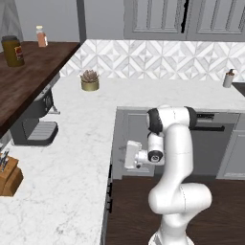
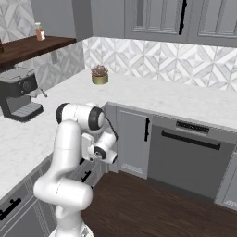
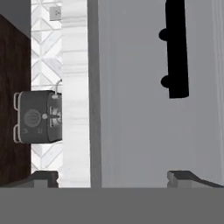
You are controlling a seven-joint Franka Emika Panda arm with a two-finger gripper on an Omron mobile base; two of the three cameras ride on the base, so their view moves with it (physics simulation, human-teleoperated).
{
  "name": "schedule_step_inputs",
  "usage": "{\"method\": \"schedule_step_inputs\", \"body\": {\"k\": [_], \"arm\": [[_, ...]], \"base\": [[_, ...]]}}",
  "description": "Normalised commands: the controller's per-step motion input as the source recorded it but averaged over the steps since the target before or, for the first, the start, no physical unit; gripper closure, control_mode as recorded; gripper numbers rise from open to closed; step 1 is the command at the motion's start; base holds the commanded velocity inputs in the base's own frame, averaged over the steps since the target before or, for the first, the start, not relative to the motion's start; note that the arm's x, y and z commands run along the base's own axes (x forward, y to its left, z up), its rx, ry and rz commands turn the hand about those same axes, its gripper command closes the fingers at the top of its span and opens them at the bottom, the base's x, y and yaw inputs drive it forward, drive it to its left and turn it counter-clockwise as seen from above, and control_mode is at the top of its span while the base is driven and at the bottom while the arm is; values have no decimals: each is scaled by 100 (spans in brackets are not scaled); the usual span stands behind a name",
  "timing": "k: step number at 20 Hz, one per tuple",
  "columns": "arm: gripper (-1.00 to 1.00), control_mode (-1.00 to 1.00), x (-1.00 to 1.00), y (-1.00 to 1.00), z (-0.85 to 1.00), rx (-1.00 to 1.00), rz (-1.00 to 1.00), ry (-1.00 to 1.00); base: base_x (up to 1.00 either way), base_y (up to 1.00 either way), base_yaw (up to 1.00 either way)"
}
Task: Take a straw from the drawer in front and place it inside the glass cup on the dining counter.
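Tool [image 3: 113, 178] spread wide, facing grey drawer [image 3: 148, 131] w/ black handle [image 3: 176, 48] (hand view).

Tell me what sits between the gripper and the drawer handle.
Nothing in the way. In the hand view, plain grey drawer front shows between the open gripper and the black handle.

Matt white marble-look counter [image 1: 72, 143], dark polished wood floor [image 2: 152, 208], flat matt grey cabinet fronts [image 2: 134, 143], glossy white arm [image 1: 177, 162]
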Motion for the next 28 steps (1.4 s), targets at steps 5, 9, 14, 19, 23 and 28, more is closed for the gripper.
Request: {"method": "schedule_step_inputs", "body": {"k": [5,9,14,19,23,28], "arm": [[-100,-100,25,20,-26,-7,0,0],[-100,-100,22,29,-21,-7,0,0],[-100,-100,39,18,-14,-2,0,0],[-100,-100,48,12,-16,0,-1,0],[-100,-100,38,4,-27,0,-2,0],[-100,-100,23,8,-33,0,-3,0]], "base": [[0,0,0],[0,0,0],[0,0,0],[0,0,0],[0,0,0],[0,0,0]]}}
